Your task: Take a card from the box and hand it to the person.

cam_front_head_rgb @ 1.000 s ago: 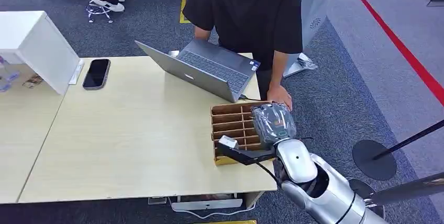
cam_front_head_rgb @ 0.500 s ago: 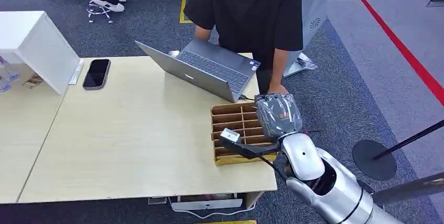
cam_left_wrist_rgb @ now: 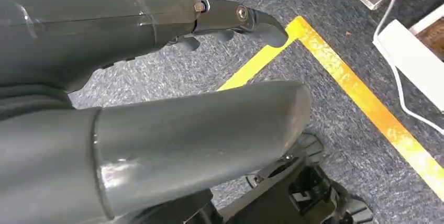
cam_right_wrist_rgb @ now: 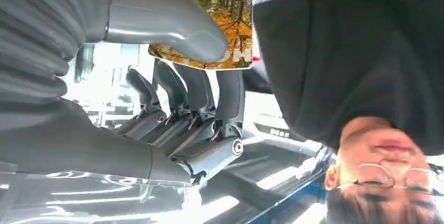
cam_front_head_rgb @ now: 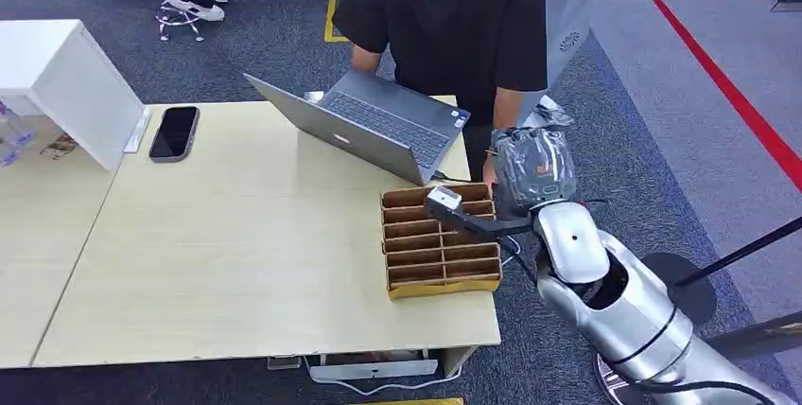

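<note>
right hand (cam_front_head_rgb: 534,170) raised just beyond the far right corner of the box (cam_front_head_rgb: 440,239), over the worktop (cam_front_head_rgb: 236,254) edge, close in front of the person (cam_front_head_rgb: 463,17) in the black shirt. seen from the right wrist, thumb (cam_right_wrist_rgb: 167,25) pressed on one face of a card (cam_right_wrist_rgb: 222,20) printed with orange autumn foliage, darker fingers (cam_right_wrist_rgb: 199,90) behind it: card pinched in the right hand (cam_right_wrist_rgb: 131,77), held up near the person's (cam_right_wrist_rgb: 366,51) chest. card itself too hidden by the wrapped hand to make out from the head view.

box brown, cardboard, split into rows of narrow slots, sitting at the near right corner of the worktop. person's hand (cam_front_head_rgb: 490,170) down just beyond the box's far right corner, partly hidden behind the robot's hand. open grey laptop (cam_front_head_rgb: 364,126) just behind the box, toward the person. black phone (cam_front_head_rgb: 174,132) well to the left of the box, lying flat beside a white case (cam_front_head_rgb: 71,83) at the worktop's left end.

left hand (cam_left_wrist_rgb: 157,77) hanging over grey carpet with a yellow tape line (cam_left_wrist_rgb: 366,103); thick thumb and darker fingers apart, nothing between them, so released.
</note>
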{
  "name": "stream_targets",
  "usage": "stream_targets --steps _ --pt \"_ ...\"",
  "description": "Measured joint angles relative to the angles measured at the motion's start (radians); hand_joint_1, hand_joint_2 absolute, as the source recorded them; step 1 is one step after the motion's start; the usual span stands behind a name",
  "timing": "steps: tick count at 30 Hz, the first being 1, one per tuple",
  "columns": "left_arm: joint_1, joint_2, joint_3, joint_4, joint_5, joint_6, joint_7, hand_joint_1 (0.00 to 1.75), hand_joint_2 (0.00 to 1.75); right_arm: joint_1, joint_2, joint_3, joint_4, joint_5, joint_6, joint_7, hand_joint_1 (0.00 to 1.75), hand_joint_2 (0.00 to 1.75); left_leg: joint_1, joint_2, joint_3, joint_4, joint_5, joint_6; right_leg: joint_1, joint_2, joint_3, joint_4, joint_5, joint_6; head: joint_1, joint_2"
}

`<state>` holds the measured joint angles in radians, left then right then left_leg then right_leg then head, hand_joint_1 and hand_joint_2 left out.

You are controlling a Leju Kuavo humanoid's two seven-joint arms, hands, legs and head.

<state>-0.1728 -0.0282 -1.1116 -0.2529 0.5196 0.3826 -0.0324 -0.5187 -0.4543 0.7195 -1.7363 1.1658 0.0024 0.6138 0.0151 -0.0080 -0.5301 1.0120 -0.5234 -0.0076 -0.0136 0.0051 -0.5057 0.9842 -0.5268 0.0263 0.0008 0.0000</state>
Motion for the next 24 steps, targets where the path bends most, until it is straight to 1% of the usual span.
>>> stream_targets --steps 2,5,6,9,14,24 --pt "-0.003 -0.002 -0.002 0.0 -0.004 -0.002 0.005 0.0 0.0 -0.014 -0.005 -0.007 0.022 0.003 -0.007 -0.005 1.41 1.75 0.0 0.0 0.0 0.0 0.0 0.0 0.0 0.0 0.0 0.0 0.0 0.0 0.0 0.0" --pt "-0.006 -0.004 -0.004 0.0 -0.009 -0.003 0.007 0.0 0.0 -0.023 -0.012 -0.012 0.056 0.008 -0.012 -0.008 1.45 1.75 0.0 0.0 0.0 0.0 0.0 0.0 0.0 0.0 0.0 0.0 0.0 0.0 0.0 0.0" --pt "-0.007 -0.004 -0.005 0.0 -0.01 -0.003 0.008 0.0 0.0 -0.023 -0.012 -0.013 0.061 0.008 -0.012 -0.008 1.41 1.75 0.0 0.0 0.0 0.0 0.0 0.0 0.0 0.0 0.0 0.0 0.0 0.0 0.0 0.0" --pt "-0.009 -0.004 -0.012 0.0 -0.01 -0.004 0.008 0.0 0.0 -0.026 -0.013 -0.013 0.087 0.009 -0.017 -0.012 1.41 1.75 0.0 0.0 -0.001 0.0 0.0 0.0 0.0 0.0 -0.001 0.0 0.0 0.0 0.0 0.0" --pt "-0.017 -0.006 -0.02 0.0 -0.011 -0.006 0.008 0.0 0.0 -0.039 -0.012 -0.011 0.168 0.009 -0.033 -0.023 1.4 1.75 0.0 -0.001 -0.001 0.0 0.0 0.0 0.0 -0.001 0.0 0.0 0.0 0.0 0.0 0.0" --pt "-0.02 -0.008 -0.02 0.0 -0.011 -0.006 0.008 0.0 0.0 -0.038 -0.006 -0.003 0.224 0.009 -0.044 -0.033 1.4 1.75 0.0 -0.002 -0.001 0.0 0.0 0.0 0.0 -0.001 -0.001 0.0 0.0 0.0 0.0 0.0"
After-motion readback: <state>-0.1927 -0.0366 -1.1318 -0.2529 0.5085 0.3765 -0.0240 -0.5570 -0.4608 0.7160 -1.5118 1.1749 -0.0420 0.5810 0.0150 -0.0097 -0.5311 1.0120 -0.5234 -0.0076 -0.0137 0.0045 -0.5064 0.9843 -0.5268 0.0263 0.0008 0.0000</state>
